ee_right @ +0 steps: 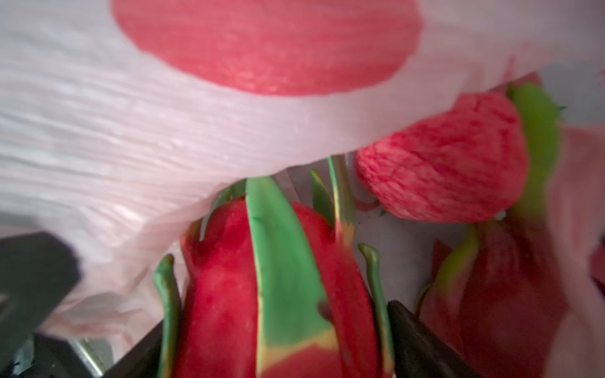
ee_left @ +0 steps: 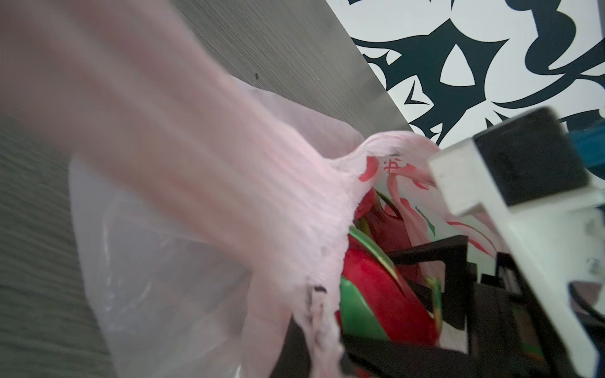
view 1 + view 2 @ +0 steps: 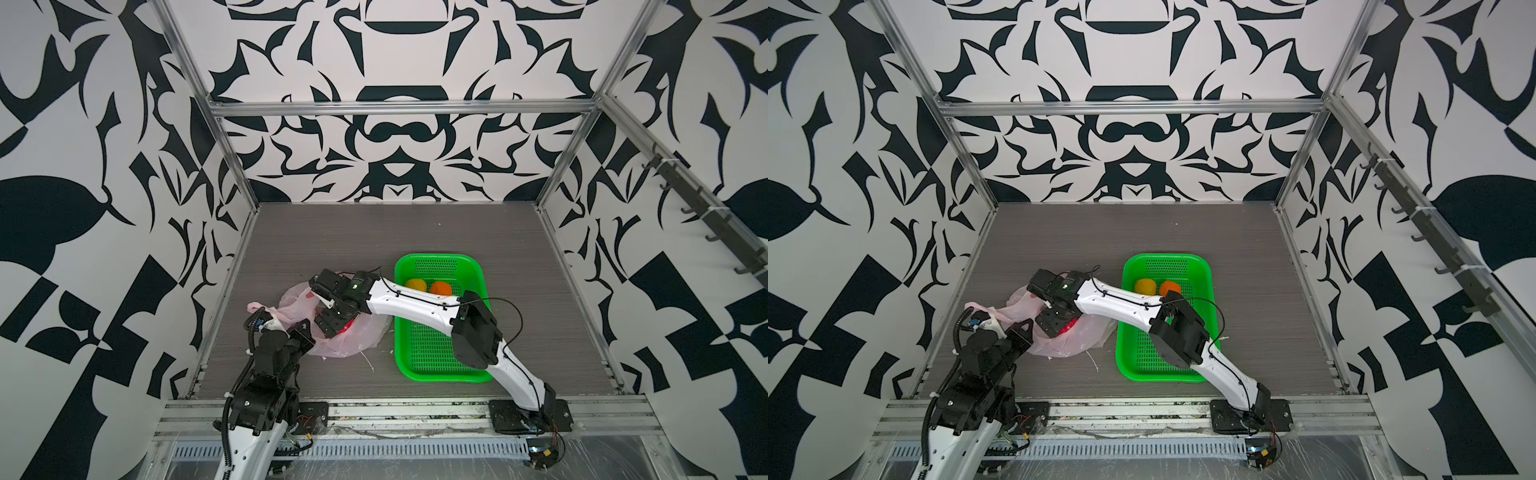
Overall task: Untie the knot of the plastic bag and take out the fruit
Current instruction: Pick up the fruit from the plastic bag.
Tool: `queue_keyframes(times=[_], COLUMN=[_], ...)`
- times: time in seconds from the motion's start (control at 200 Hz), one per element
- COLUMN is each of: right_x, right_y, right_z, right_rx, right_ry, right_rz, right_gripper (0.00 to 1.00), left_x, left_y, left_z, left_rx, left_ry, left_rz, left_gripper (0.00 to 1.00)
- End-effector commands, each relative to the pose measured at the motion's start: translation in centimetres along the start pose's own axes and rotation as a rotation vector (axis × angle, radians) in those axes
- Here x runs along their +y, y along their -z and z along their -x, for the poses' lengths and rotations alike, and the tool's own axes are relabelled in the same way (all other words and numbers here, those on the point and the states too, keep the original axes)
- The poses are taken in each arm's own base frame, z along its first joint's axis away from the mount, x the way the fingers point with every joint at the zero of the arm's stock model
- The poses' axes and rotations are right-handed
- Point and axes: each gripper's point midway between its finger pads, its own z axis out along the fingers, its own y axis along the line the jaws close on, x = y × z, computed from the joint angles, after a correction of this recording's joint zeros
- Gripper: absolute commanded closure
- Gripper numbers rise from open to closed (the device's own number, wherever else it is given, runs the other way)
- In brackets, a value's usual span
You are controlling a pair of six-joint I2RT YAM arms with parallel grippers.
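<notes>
Two of the fruit, the yellow one point(image 3: 415, 285) and the orange one point(image 3: 439, 287), lie in the far end of the green basket point(image 3: 436, 258). The rest are in the plastic bag point(image 3: 365, 336), which slumps on the worktop point(image 3: 332, 237) just beside the basket, on its side toward my left arm. I can't pick out the knot, but the mouth gapes, so I judge it undone. The left gripper point(image 3: 306, 331) has its jaws closed tight on the bag's rim. The film runs taut from it in the left wrist view, which I take as holding the mouth open and pinning the bag for the other arm. The right gripper point(image 3: 328, 307) reaches away from the basket into that mouth, its jaws spread wide either side of a dragon fruit point(image 1: 229, 288) and not visibly clamped. That fruit's long axis runs along the gripper's reach, scale tips pointing deeper into the bag, so the jaws cross its narrow width. The red round fruit point(image 1: 442, 163) and the second dragon fruit point(image 1: 484, 294) sit just beyond it.
</notes>
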Motion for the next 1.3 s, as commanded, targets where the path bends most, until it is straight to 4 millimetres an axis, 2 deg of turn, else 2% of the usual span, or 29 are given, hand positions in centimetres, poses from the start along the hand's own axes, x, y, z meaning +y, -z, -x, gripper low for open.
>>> queue_keyframes(times=[0.0,0.425,0.795,1.04,1.295], right_x=[1.0,1.1,1.2,1.2,0.9], right_y=[4.8,6.5,7.2,8.1,8.7], right_z=[3.4,4.1,2.9,2.5,2.4], right_rx=[-0.144,-0.180,-0.204,-0.243,-0.275], right_ry=[0.012,0.024,0.062,0.095,0.104], right_rz=[0.030,0.030,0.058,0.068,0.054], right_gripper=[0.70,0.72,0.73,0.73,0.73], left_x=[0.1,-0.1,-1.0,-1.6,-1.9], left_y=[-0.4,-0.4,-0.7,-1.5,-1.3], left_z=[-0.1,0.1,2.5,3.3,4.2], left_rx=[0.000,-0.010,-0.090,-0.098,-0.127], left_ry=[0.004,0.007,-0.020,-0.040,-0.059], left_rz=[0.000,-0.007,0.015,0.026,0.038], left_gripper=[1.00,1.00,1.00,1.00,1.00])
